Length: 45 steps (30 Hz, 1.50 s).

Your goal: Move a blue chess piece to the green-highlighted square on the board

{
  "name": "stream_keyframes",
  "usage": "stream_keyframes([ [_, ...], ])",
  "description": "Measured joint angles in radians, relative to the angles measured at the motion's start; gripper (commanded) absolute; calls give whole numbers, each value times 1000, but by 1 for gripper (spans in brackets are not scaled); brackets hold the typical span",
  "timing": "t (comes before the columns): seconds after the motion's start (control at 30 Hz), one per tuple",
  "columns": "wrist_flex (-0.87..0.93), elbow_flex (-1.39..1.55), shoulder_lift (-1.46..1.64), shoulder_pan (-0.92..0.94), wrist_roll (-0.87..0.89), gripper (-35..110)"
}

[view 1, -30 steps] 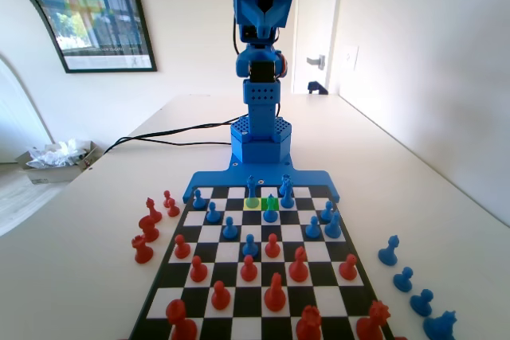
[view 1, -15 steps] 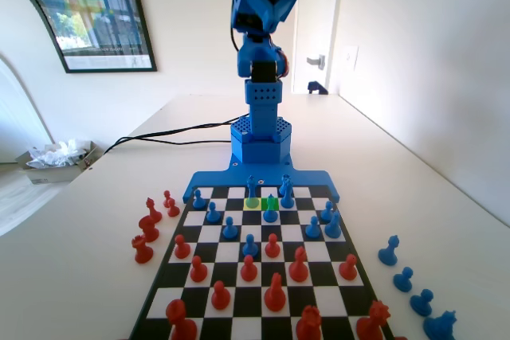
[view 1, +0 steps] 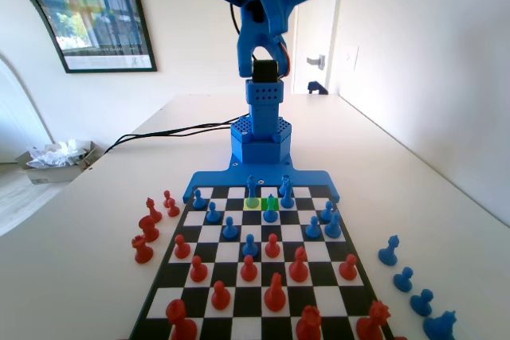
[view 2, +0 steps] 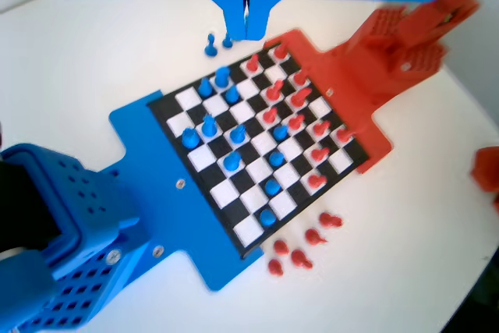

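Fixed view puts your gripper (view 2: 246, 29) high above the board (view 1: 328, 183) with its jaws pressed together on nothing, while no blue chess piece (view 1: 271, 209) yet stands on the green-highlighted square (view 1: 270, 204), so the task looks still unfinished.

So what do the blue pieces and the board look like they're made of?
The small slender blue chess pieces look like moulded or printed plastic: one uniform saturated colour with a slight sheen. The flat black-and-white checkered board seems smooth and hard, the blue plate beside it probably the same plastic; the playing surface's material is unclear.
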Motion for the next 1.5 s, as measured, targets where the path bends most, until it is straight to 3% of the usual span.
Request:
stream_keyframes([
  [0.3, -63, 92, -152, 29, -21, 1],
  [0.77, -532, 540, -212, 18, 31, 6],
  [1.33, -825, 747, -213, 98, -5, 11],
  [1.5, -834, 756, -213, 115, -6, 11],
])
